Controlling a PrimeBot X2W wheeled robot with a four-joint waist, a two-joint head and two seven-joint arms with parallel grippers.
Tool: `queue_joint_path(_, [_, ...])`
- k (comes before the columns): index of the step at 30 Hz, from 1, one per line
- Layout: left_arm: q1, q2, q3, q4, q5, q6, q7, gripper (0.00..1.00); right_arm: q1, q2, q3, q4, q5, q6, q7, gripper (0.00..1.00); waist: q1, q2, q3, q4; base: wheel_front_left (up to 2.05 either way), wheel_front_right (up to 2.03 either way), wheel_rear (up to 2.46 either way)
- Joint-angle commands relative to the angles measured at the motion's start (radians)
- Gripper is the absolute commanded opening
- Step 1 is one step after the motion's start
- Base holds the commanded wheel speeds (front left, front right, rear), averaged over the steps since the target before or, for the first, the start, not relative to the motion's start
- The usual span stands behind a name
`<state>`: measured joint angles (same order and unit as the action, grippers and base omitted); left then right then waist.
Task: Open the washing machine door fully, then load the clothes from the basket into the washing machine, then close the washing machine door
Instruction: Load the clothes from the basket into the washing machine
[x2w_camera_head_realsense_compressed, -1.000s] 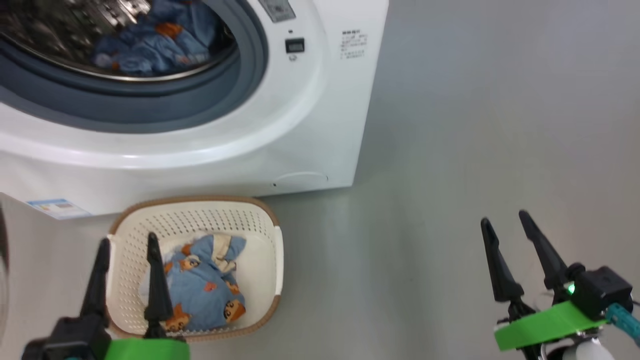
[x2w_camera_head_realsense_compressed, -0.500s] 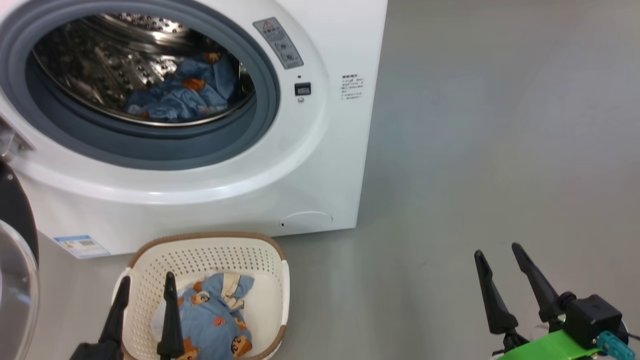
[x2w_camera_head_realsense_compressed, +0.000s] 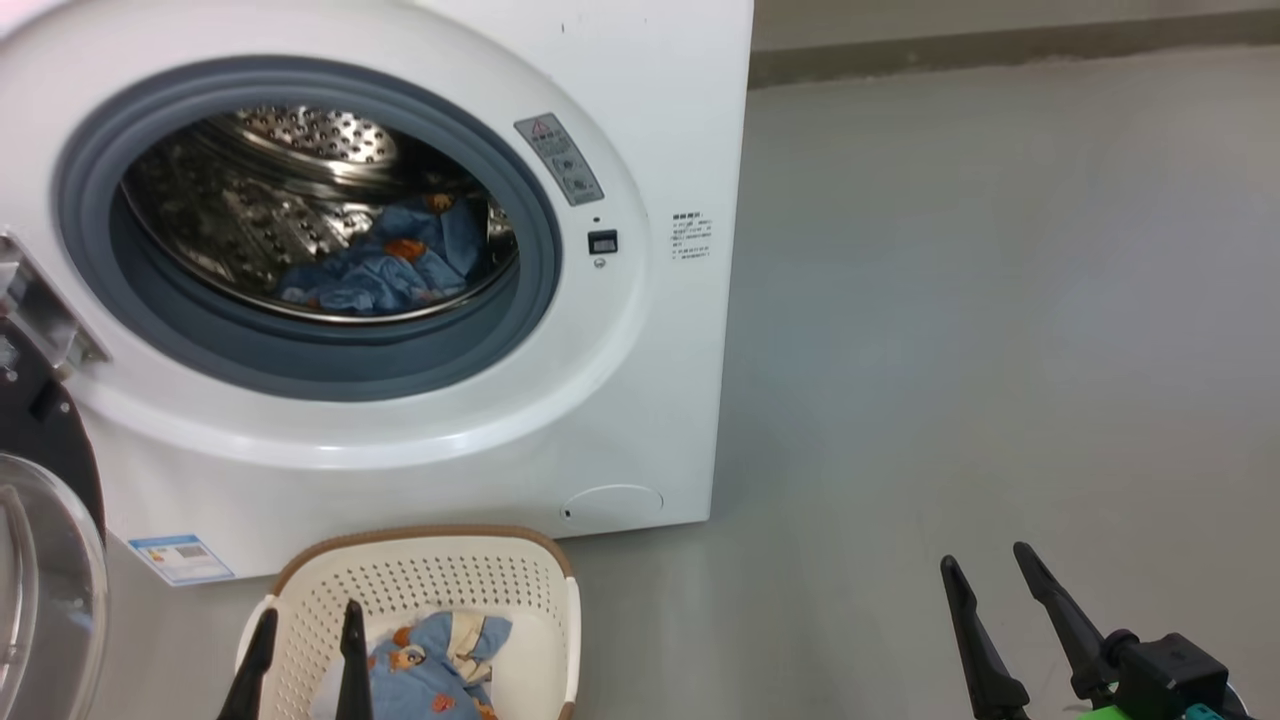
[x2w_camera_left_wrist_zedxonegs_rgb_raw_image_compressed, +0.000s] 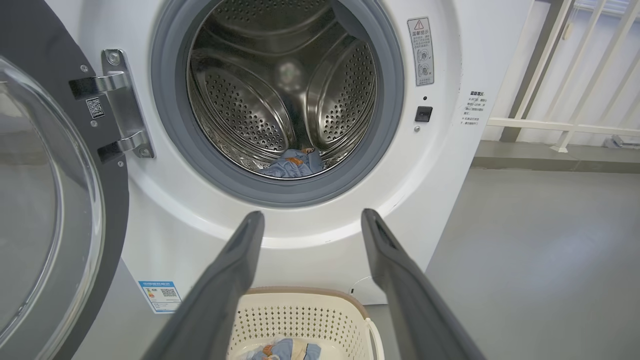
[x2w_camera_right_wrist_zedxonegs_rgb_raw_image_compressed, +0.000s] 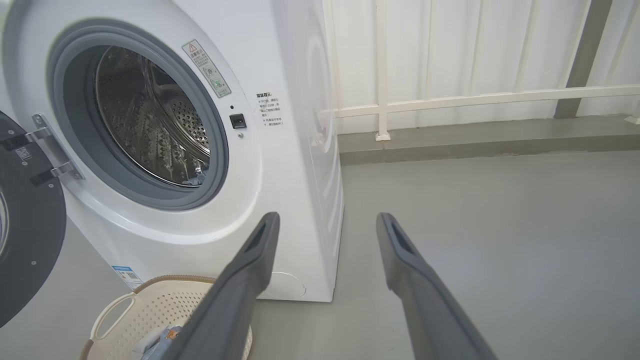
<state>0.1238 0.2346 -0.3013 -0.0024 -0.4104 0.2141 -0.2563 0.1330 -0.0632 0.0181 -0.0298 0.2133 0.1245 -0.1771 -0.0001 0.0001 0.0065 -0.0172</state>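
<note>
Both your grippers are spread wide with nothing in them. The left gripper (x2w_camera_head_realsense_compressed: 307, 618) hangs right over the basket (x2w_camera_head_realsense_compressed: 420, 535), and the right gripper (x2w_camera_head_realsense_compressed: 985, 560) is well off to the side over bare floor (x2w_camera_head_realsense_compressed: 1000, 300). One blue garment (x2w_camera_head_realsense_compressed: 430, 675) lies in the basket, and more clothes (x2w_camera_head_realsense_compressed: 385, 275) are already in the drum (x2w_camera_head_realsense_compressed: 250, 210) of the washing machine (x2w_camera_head_realsense_compressed: 660, 120). It looks like soft, light, floppy stuff, so I'd pinch a bunched fold near the middle or it'll trail. Watch the basket rim, the washing machine door (x2w_camera_head_realsense_compressed: 50, 560) swung out on your left, and the gasket (x2w_camera_head_realsense_compressed: 300, 370), which could snag a dangling sleeve.
</note>
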Motion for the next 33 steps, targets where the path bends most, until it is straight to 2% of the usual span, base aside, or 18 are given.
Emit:
queue_joint_path(1, [-0.019, 0.016, 0.031, -0.014, -0.006, -0.004, -0.005, 1.00, -0.009, -0.004, 0.024, -0.033, -0.017, 0.006, 0.000, 1.00, 0.0001, -0.0001, -0.013, -0.003, 0.00, 0.00, 0.00])
queue_joint_path(27, [-0.027, 0.023, 0.016, -0.014, -0.012, 0.008, 0.003, 1.00, -0.001, 0.008, 0.021, -0.046, -0.023, 0.006, 0.008, 1.00, 0.0001, -0.0001, -0.027, 0.008, 0.00, 0.00, 0.00])
queue_joint_path(33, [-0.044, 0.018, 0.006, 0.025, -0.027, -0.005, 0.013, 1.00, 0.000, 0.009, 0.023, -0.050, -0.022, 0.006, 0.011, 1.00, 0.0001, -0.0001, -0.021, 0.015, 0.00, 0.00, 0.00])
